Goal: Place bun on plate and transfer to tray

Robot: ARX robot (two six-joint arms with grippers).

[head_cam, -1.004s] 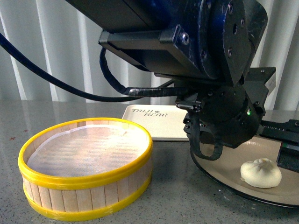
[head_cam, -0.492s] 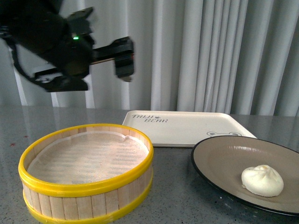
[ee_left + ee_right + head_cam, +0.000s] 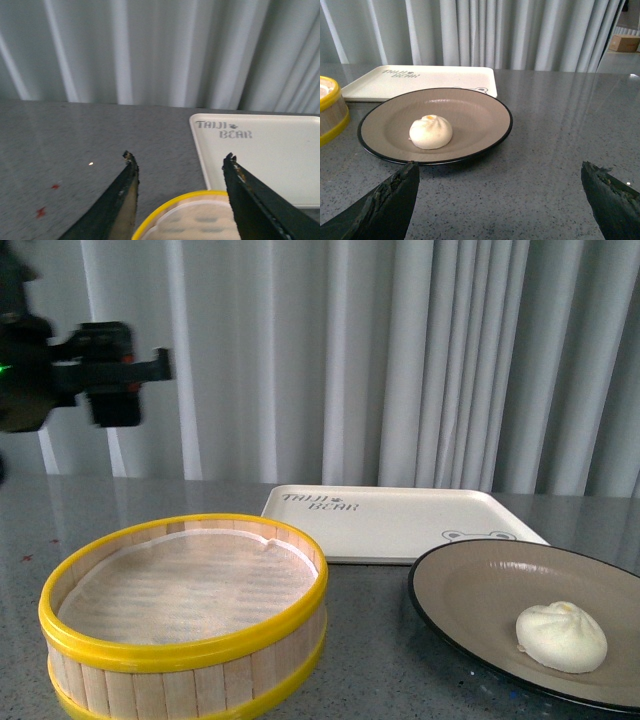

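The white pleated bun (image 3: 561, 636) lies on the beige, black-rimmed plate (image 3: 470, 580) at the front right of the table. Behind the plate, the cream tray (image 3: 400, 520) with grey lettering lies flat with nothing on it. My left gripper (image 3: 120, 375) hangs high at the far left, open and empty. In the left wrist view its gripper (image 3: 179, 159) is above the yellow-rimmed steamer basket. In the right wrist view the open right gripper (image 3: 500, 167) is low over the table, a short way from the plate (image 3: 480, 115) and the bun (image 3: 430, 132). The tray (image 3: 440, 80) lies beyond them.
A round wooden steamer basket (image 3: 185, 640) with yellow rims and a paper liner stands at the front left, close to the plate; it also shows as the basket (image 3: 185, 220) and the basket (image 3: 330, 112). A grey curtain closes the back. Small red specks (image 3: 47, 200) mark the grey tabletop.
The black arm that filled the front view over the plate a second ago has swung up and away to the far left. The bun stays on the plate.
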